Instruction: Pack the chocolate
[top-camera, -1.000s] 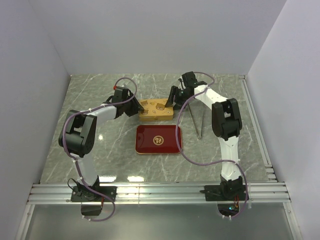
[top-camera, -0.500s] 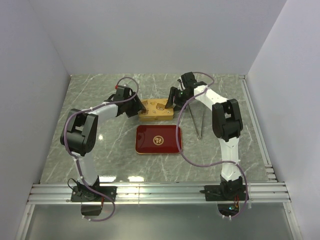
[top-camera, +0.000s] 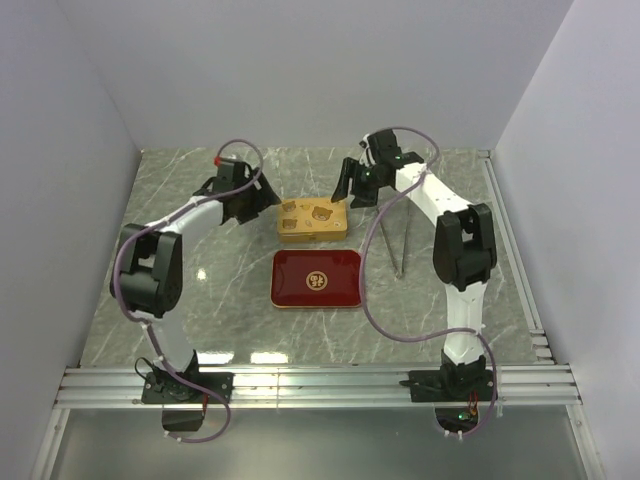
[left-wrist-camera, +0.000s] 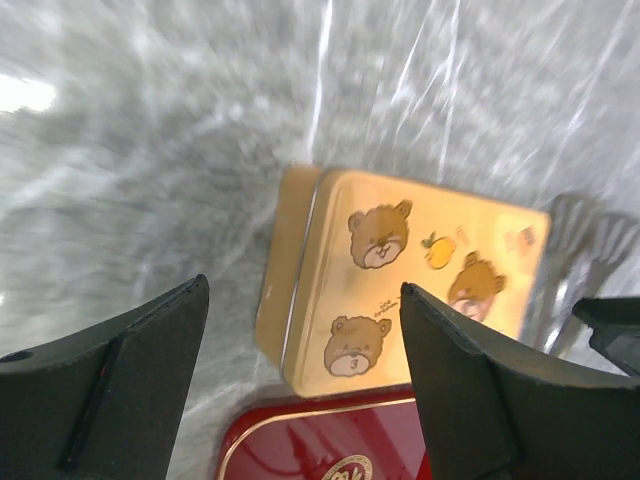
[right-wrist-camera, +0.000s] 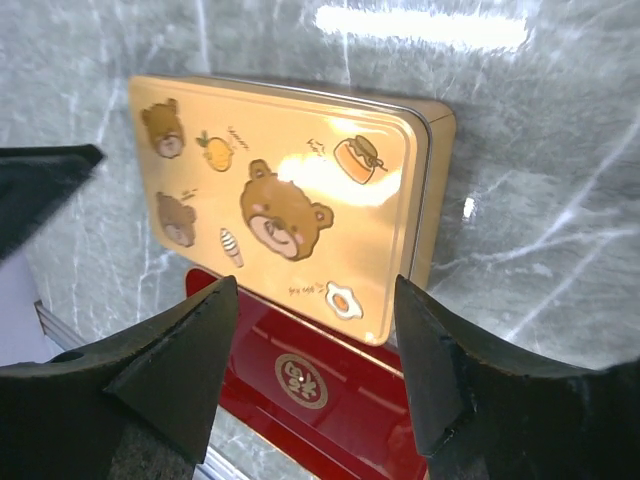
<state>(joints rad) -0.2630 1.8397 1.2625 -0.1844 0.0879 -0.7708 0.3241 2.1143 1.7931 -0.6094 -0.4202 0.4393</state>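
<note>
No chocolate shows in any view. A closed gold tin with bear pictures on its lid lies on the marble table, and it also shows in the left wrist view and the right wrist view. My left gripper is open and empty, just off the tin's left end, and in its own view the jaws stand wide apart. My right gripper is open and empty, off the tin's back right corner, and it too shows wide open.
A red tray with a gold emblem lies right in front of the tin, and shows in both wrist views. Long metal tongs lie to the right of the tin and tray. White walls enclose the table.
Both grippers have drawn back from the ends of the tin, the left one to the left and the right one up and back. The tin stays closed in place.
</note>
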